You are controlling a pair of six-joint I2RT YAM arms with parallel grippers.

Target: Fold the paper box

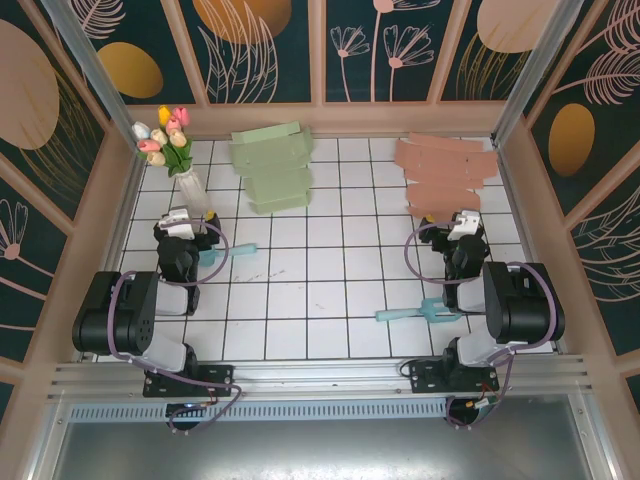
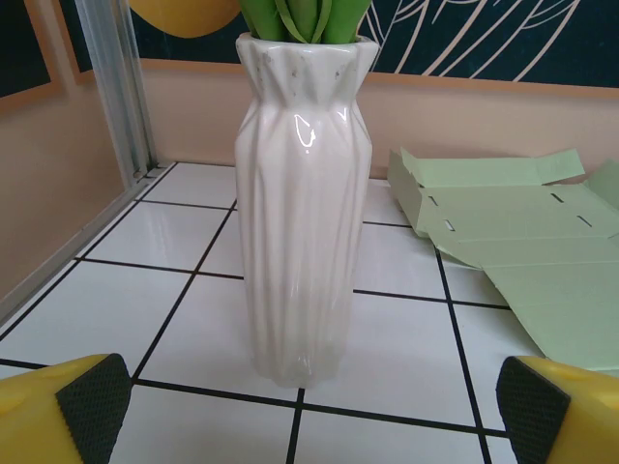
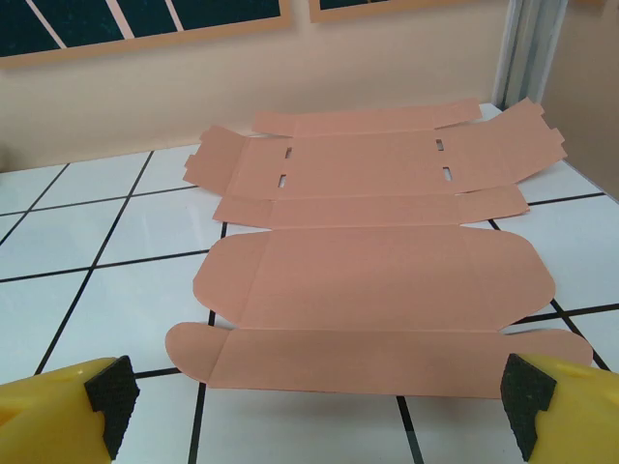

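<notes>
Two unfolded paper box blanks lie flat at the back of the tiled table. The green blank (image 1: 272, 165) (image 2: 513, 232) is at back centre-left. The pink blank (image 1: 445, 178) (image 3: 372, 261) is at back right, its rounded flaps toward me. My left gripper (image 1: 187, 216) (image 2: 309, 401) stands open just short of a white vase, with nothing between its yellow fingers (image 2: 68, 411). My right gripper (image 1: 465, 218) (image 3: 319, 396) is open too, low over the tiles just before the pink blank's near edge, and holds nothing.
A tall white vase (image 1: 192, 188) (image 2: 302, 213) of tulips (image 1: 165, 132) stands straight ahead of the left gripper, with the green blank to its right. Two teal pieces (image 1: 218, 254) (image 1: 415, 313) lie on the tiles beside the arms. Wooden walls and metal posts (image 2: 116, 87) ring the table.
</notes>
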